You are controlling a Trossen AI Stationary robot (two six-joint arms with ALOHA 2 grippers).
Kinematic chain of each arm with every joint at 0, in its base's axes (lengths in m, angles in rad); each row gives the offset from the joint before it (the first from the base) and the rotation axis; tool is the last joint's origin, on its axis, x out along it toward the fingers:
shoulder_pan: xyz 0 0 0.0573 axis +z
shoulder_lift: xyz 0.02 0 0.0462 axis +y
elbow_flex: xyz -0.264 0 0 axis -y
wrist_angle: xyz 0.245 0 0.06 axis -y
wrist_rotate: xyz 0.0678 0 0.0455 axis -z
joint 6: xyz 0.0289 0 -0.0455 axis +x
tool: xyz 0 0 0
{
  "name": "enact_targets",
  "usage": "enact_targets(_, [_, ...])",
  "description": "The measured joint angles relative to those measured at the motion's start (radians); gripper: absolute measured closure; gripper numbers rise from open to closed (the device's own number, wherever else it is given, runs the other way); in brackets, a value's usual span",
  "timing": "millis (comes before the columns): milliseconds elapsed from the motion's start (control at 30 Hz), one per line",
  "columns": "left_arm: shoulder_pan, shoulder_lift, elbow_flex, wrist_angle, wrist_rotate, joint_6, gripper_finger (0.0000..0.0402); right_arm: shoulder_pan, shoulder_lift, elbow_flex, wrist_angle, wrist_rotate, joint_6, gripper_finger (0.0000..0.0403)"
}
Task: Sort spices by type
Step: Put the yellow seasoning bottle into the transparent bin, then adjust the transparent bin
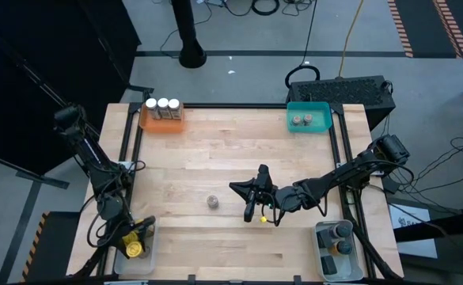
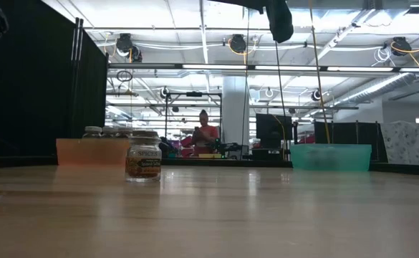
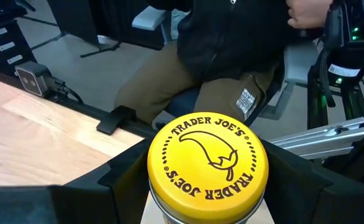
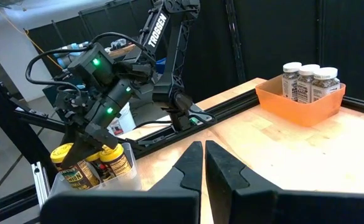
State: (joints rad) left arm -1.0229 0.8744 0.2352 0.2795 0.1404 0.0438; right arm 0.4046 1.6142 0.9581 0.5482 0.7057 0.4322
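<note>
Yellow-lidded jar (image 3: 208, 167) gripped by left gripper (image 1: 135, 245) over near-left tray (image 1: 153, 261); release likely next. Right gripper (image 4: 204, 163) closed, empty; lone jar (image 1: 213, 202) awaits sorting.

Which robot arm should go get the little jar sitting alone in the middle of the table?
Probably the right. The right gripper, fingers shut and empty, hovers beside the lone grey-lidded jar. The left gripper is off at the clear tray in the table's corner, clamped on a yellow-lidded jar.

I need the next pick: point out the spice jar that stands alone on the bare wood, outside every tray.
The small grey-lidded brownish spice jar near the table's middle, left of the right pincer. All other jars sit in corner trays.
</note>
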Motion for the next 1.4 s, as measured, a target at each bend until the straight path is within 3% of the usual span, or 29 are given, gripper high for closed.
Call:
enact_targets(367, [0.003,-0.020,0.002,0.077,-0.071,-0.003,0.0141,0.000,0.000,0.000,-0.001,0.000,0.001,0.0403])
enact_targets(900, [0.002,-0.019,0.000,0.050,-0.131,-0.010,0.0140,0.000,0.000,0.000,-0.030,0.000,-0.002,0.0403])
enact_targets(1200, [0.002,-0.019,0.002,0.013,-0.089,-0.039,0.0082,0.000,0.000,0.000,-0.030,0.000,-0.002,0.0403])
enact_targets(1400, [0.003,-0.019,0.002,0.016,-0.104,-0.110,0.0075,0.000,0.000,0.000,-0.030,0.000,0.000,0.0403])
